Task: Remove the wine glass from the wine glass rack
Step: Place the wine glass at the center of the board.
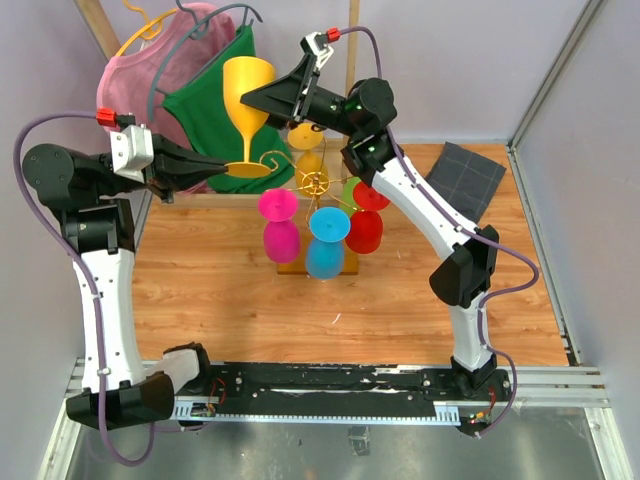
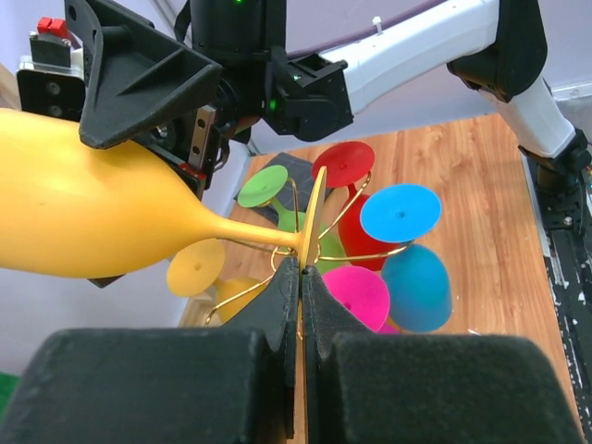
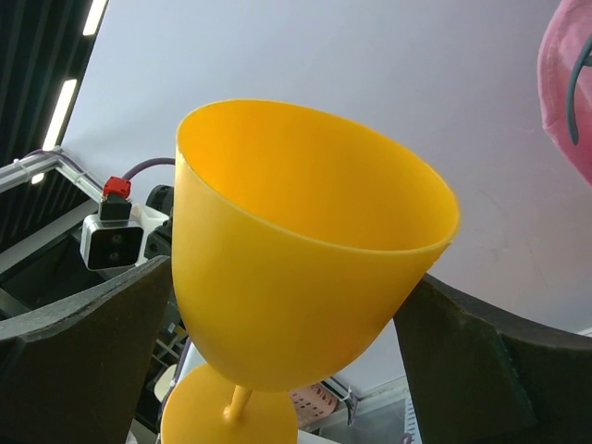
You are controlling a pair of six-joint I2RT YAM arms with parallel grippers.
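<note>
Low in the middle of the left wrist view, the left gripper (image 2: 301,270) is pinched tight on the thin flat foot of the yellow wine glass (image 2: 83,217). I think it grips there so the glass cannot tip over.

In the upper middle of the top view, the glass stands right way up in the air, just left of the wine glass rack (image 1: 314,183). It looks to be off the rack. A gold curl sits very close to its foot, and I cannot tell if they touch.

The right gripper (image 3: 282,287) is spread wide, with one finger on each side of the bowl, maybe to steady it. I cannot tell if those fingers press on it.

To the right, the other glasses (image 1: 326,240) hang upside down and hide most of the rack's wooden base. The clothes (image 1: 215,110) behind are cut off at the top edge.
</note>
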